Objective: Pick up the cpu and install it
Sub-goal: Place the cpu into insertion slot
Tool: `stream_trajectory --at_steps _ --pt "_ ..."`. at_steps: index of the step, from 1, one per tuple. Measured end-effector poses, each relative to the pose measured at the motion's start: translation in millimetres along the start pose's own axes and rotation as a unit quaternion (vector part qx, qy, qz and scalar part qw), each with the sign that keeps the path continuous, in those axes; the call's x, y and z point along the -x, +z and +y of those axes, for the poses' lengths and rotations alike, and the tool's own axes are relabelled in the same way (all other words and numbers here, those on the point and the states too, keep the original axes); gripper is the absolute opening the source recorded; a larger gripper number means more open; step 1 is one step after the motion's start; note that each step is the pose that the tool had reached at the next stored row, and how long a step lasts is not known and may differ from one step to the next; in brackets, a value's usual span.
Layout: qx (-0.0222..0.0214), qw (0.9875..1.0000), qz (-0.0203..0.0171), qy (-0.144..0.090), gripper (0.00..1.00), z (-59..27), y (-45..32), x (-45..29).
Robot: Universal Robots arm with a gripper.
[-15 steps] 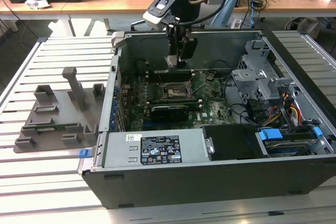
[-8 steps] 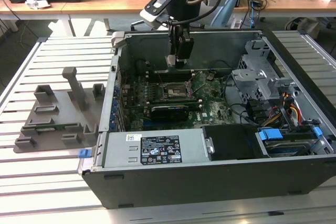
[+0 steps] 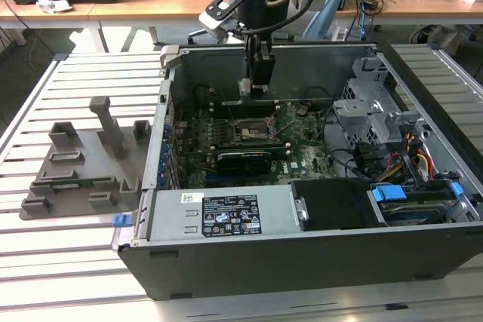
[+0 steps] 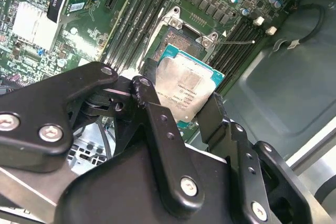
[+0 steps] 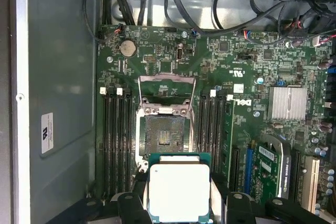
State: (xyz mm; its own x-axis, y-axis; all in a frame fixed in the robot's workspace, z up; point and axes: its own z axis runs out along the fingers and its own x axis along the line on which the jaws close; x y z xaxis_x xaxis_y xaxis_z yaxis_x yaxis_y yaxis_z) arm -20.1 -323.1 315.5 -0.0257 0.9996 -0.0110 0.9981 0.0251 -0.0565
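Gripper (image 3: 255, 88) clamped on cpu (image 4: 189, 90) by its edges, holding it over the open socket (image 5: 163, 135) on the mobo (image 5: 252, 77) inside pc case (image 3: 302, 262). Socket bracket (image 5: 165, 80) flipped up, cpu not seated yet.

With the cpu (image 5: 179, 190) pinched in my gripper (image 3: 253, 84), I hang inside the open-topped computer case (image 3: 302, 269), above the motherboard (image 3: 302, 160). The socket (image 5: 164, 132) lies bare and its metal bracket (image 5: 166, 90) stands open, so nothing blocks the drop onto it. Rows of memory slots (image 5: 116, 140) flank it closely on both sides. The case's back wall (image 3: 317, 65) rises near me. The drive cage (image 3: 370, 103) and loose cables (image 3: 415, 156) crowd the exterior view's right.
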Motion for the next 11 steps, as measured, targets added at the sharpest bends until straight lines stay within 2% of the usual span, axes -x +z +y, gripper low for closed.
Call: stream_trajectory --at_steps 11 --pt "0.0000 1.0000 -0.0013 0.000 0.55 0.2 4.1 -0.5"
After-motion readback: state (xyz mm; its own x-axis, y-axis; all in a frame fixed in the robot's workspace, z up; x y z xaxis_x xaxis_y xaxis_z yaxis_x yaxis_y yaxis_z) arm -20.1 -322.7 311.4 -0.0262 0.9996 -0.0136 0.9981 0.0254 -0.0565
